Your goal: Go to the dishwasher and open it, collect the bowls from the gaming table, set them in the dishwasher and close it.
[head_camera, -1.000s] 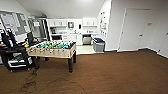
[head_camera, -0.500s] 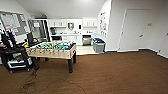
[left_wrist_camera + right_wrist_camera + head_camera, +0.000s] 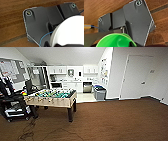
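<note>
Each wrist carries a bowl, white bowl [image 3: 70,32] and green bowl [image 3: 117,40]; whether either tool is clamped I cannot tell. The dishwasher [image 3: 87,87] stands beyond the football table [image 3: 51,98], beside a grey bin [image 3: 100,92]. Best drive smoothly, bowls level.

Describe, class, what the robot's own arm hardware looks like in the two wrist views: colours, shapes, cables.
In both wrist views the hardware is a wide, flat, dark grey plate with pale edges and round, ringed fittings at its corners. A thin blue cable curves across the left wrist's plate; another blue cable runs beside the right wrist's plate.
</note>
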You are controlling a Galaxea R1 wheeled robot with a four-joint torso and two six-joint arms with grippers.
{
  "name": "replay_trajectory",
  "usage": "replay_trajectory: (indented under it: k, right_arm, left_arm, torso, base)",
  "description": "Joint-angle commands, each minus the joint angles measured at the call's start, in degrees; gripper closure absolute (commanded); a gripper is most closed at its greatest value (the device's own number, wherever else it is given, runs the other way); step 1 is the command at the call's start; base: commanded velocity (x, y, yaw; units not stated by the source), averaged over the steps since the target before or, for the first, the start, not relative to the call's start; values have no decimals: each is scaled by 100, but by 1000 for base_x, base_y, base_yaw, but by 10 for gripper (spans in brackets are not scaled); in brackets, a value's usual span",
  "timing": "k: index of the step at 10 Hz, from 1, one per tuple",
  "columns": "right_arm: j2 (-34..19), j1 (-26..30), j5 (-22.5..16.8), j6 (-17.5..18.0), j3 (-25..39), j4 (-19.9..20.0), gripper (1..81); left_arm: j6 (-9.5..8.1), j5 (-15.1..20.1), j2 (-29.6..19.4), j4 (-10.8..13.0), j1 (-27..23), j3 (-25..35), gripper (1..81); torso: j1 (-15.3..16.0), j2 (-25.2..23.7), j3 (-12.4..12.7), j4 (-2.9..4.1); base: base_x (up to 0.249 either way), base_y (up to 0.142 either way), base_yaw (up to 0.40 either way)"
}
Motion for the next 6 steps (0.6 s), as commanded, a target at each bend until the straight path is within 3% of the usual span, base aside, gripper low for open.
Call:
replay_trajectory:
  k: [1, 6]
  right_arm:
    - [-39, 199, -261, -18, -4, -74, 811]
    - [-39, 207, -261, -18, -57, -74, 811]
  left_arm:
    - [4, 313, -33, 23, -196, 6, 811]
    - [4, 313, -6, 23, -196, 6, 811]
  torso:
    - [2, 0, 0, 0]
    - [2, 0, 0, 0]
  base:
    - [188, 0, 0]
    - [170, 0, 0]
